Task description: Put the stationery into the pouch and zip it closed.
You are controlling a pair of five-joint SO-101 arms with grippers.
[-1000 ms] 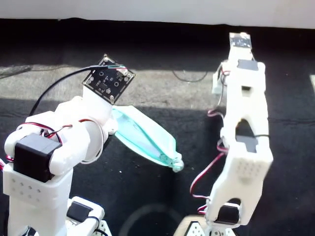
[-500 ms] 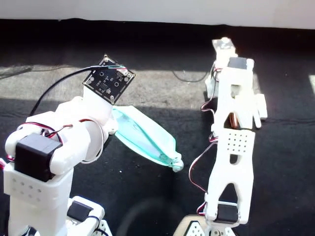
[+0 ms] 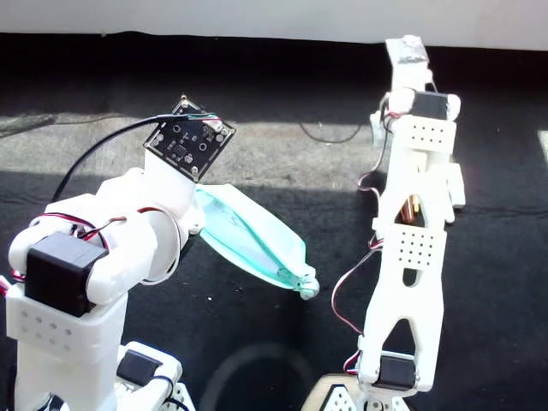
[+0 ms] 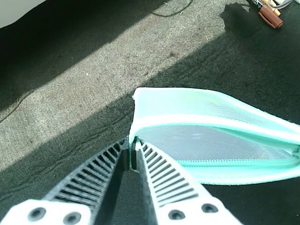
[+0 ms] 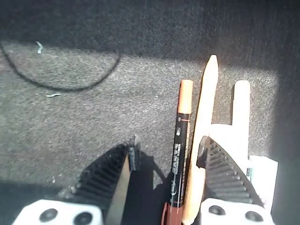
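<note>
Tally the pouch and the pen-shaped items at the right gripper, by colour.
mint pouch: 1
orange-capped marker: 1
cream stick: 1
white stick: 1
Total: 4

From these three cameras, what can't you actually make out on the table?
- High view: the stationery lies hidden under the right arm; a white piece peeks out beside it.
- Left wrist view: the pouch runs off the picture's edge, so its contents are unclear. The pens are cut off and too small.
- Right wrist view: the marker is cut off by the edge, and the white pieces are partly hidden behind the gripper.
</note>
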